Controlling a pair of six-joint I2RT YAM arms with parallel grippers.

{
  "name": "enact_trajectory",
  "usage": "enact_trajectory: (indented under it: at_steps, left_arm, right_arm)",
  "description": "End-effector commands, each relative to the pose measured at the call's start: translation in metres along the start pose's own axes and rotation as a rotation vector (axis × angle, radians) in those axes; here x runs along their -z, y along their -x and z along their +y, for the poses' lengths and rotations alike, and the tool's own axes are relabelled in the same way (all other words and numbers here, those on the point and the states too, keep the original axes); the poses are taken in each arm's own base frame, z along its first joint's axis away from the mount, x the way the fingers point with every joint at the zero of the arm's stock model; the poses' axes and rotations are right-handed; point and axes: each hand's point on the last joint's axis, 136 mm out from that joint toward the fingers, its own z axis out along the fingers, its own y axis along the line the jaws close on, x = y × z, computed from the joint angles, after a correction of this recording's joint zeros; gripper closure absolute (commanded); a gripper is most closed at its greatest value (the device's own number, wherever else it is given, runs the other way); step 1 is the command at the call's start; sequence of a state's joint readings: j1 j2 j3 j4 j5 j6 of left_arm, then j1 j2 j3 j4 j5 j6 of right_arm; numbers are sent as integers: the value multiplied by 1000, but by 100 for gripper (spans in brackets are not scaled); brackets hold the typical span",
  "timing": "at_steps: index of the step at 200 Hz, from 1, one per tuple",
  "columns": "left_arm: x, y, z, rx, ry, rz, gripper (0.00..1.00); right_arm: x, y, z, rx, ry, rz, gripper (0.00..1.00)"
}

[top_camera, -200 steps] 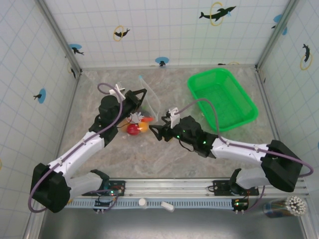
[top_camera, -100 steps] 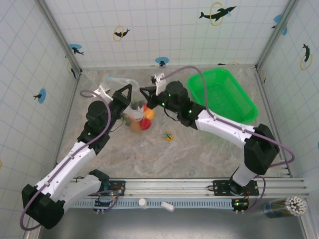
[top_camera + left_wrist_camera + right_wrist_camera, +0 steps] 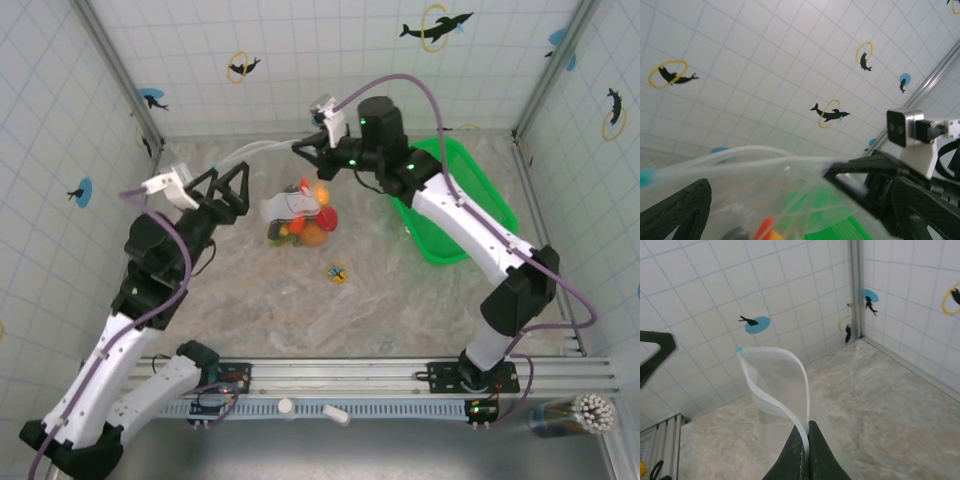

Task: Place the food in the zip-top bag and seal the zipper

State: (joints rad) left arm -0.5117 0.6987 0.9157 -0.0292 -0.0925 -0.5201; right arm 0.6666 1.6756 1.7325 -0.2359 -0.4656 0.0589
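One left gripper [image 3: 228,178] sits at the left, its two fingers spread wide apart and clamped on nothing; in the left wrist view the mouth of the bag lies between them. Just to its right is one zip-top bag [image 3: 285,208], hanging from its zipper [image 3: 258,150], two whitish strips, parted between their ends, that arc across to the right gripper. The food [image 3: 312,228] is bunched inside the bag's lower end: at least four pieces by colour, red, orange, yellow-orange and green, though the full count cannot be told through the plastic. One tiny yellow-and-black trinket [image 3: 337,271] lies alone on the marbled table [image 3: 400,310], nearer than the bag. The one right gripper [image 3: 302,150] has its fingers pressed together on the zipper. At the far right stands one bright green mesh basket [image 3: 480,195], partly under the right arm.
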Motion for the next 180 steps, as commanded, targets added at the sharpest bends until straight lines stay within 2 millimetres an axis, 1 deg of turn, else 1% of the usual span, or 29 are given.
enact_trajectory:
  at_steps: [1,3,7,17,22,24,25,27,31,38,40,46,48,53,57,64,72,82,85,94,98,112,115,118,128,143,156,168,180]
  left_arm:
    - [19,-9,20,-176,62,-31,9]
    - [21,-8,21,-182,65,-41,9]
    - [25,-5,23,-190,70,-63,9]
    - [33,-1,27,-197,84,-110,9]
    - [34,-1,29,-208,86,-121,8]
    - [35,-2,29,-214,85,-125,8]
    - [35,-2,29,-217,84,-127,8]
    - [34,-4,30,-224,83,-126,7]
    - [33,-8,32,-226,81,-125,6]
    - [28,-18,36,-282,84,-110,4]
    - [26,-22,39,-288,92,-103,4]
    - [20,-31,46,-292,120,-69,4]
    - [16,-35,48,-293,130,-49,4]
    - [9,-46,52,-299,140,-3,4]
    - [3,-54,50,-306,118,35,4]
    - [-7,-70,41,-312,45,94,4]
    - [-15,-82,31,-288,-28,139,4]
    - [-24,-87,21,-260,-107,159,5]
    - [-26,-88,18,-226,-131,161,5]
    - [-29,-90,10,-181,-215,162,6]
    - [-30,-86,13,-166,-241,149,7]
    - [-27,-87,4,-124,-391,125,11]
    - [-26,-89,4,-113,-411,122,10]
    - [-24,-90,3,-102,-438,116,11]
    - [-16,-93,-8,-101,-554,94,13]
    - [-9,-102,-18,-91,-667,102,18]
    - [-1,-102,-30,-69,-773,95,19]
    - [4,-97,-37,-49,-828,73,21]
    - [9,-94,-37,-47,-841,27,21]
  right_arm:
    - [51,24,5,68,12,-41,100]
    - [55,25,7,73,13,-47,100]
    - [62,27,4,75,3,-58,100]
    - [72,23,-2,70,-7,-70,100]
    - [80,24,-2,73,-8,-86,100]
    - [81,22,-5,69,-11,-87,100]
    - [84,24,-2,71,-8,-92,100]
    - [86,23,-6,66,-11,-96,100]
    - [90,22,-5,64,-6,-105,100]
    - [99,22,-4,60,7,-127,100]
    - [100,21,-6,55,8,-132,100]
    - [107,21,-3,53,24,-149,100]
    - [108,20,-6,48,23,-154,100]
    - [114,19,-4,49,35,-166,100]
    - [118,18,-3,47,44,-171,100]
    - [124,16,-2,47,54,-182,100]
    - [131,14,-1,49,64,-189,100]
    - [139,11,-3,48,70,-196,100]
    - [142,10,-2,48,74,-199,100]
    - [148,8,-3,43,78,-207,100]
    - [151,8,-2,41,79,-212,100]
    - [158,4,-1,33,86,-228,100]
    - [161,7,2,52,92,-246,100]
    - [161,6,3,52,96,-249,100]
    - [165,5,7,59,110,-256,100]
    - [168,4,13,66,125,-266,100]
    - [171,4,17,68,135,-277,100]
    - [172,5,20,67,139,-280,100]
    - [174,6,22,63,152,-292,100]
